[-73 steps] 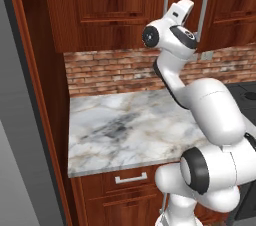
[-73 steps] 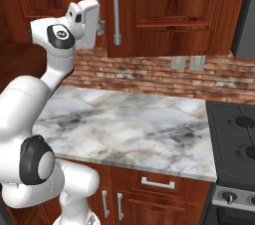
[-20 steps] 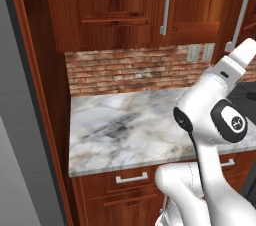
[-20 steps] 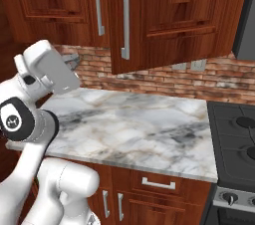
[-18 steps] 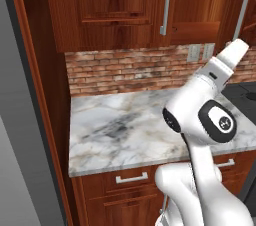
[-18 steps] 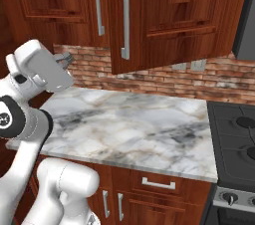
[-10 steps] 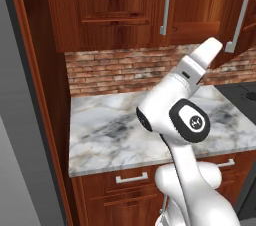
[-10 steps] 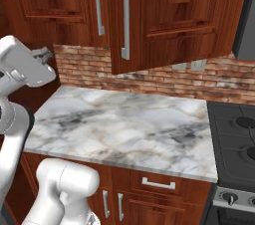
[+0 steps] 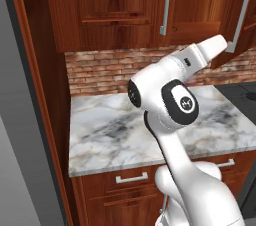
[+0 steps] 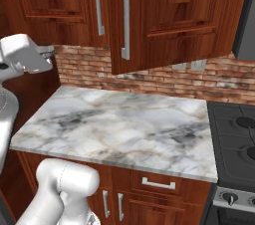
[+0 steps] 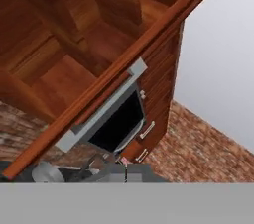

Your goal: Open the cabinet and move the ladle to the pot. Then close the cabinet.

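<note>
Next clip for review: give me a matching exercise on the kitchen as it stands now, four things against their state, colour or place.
Column 1
1. cabinet door nearer the stove
2. cabinet door farther from the stove
3. stove
4. backsplash

Column 2
A. shut flat
B. red brick
C. swung partly open
D. dark, at the end of the marble counter

Pairs: 1-C, 2-A, 3-D, 4-B
</note>
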You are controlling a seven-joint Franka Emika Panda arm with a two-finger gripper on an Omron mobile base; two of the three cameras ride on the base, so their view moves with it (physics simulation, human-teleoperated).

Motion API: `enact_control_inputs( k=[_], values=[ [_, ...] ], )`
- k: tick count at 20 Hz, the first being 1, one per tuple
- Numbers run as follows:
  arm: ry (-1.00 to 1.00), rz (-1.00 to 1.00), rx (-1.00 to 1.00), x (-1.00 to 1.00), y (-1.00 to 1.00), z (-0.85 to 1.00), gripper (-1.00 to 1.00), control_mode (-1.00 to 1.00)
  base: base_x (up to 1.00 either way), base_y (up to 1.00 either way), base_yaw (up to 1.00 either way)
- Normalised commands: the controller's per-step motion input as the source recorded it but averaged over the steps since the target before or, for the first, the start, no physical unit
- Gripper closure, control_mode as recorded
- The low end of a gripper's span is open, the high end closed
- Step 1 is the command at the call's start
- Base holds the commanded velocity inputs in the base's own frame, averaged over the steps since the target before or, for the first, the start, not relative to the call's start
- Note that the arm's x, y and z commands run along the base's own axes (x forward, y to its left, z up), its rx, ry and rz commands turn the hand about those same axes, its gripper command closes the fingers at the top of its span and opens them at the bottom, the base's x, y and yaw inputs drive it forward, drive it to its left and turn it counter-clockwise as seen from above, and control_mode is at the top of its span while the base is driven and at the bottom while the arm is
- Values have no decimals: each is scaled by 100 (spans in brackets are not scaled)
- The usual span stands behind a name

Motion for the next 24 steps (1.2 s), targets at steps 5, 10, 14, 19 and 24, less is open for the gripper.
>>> enact_control_inputs(
  k=[5, 10, 14, 19, 24],
  values=[
    [-36, 7, 46, 9, 0, 2, 100, -100, 0, 0, 0],
    [-35, 13, 36, 14, 0, 9, 100, -100, 0, 0, 0],
    [-35, 21, 15, 6, 0, 9, 100, -100, 0, 0, 0],
    [-31, 27, 4, 6, 0, 4, 100, -100, 0, 0, 0],
    [-20, 34, 2, 7, -5, 0, 100, -100, 0, 0, 0]
  ],
)
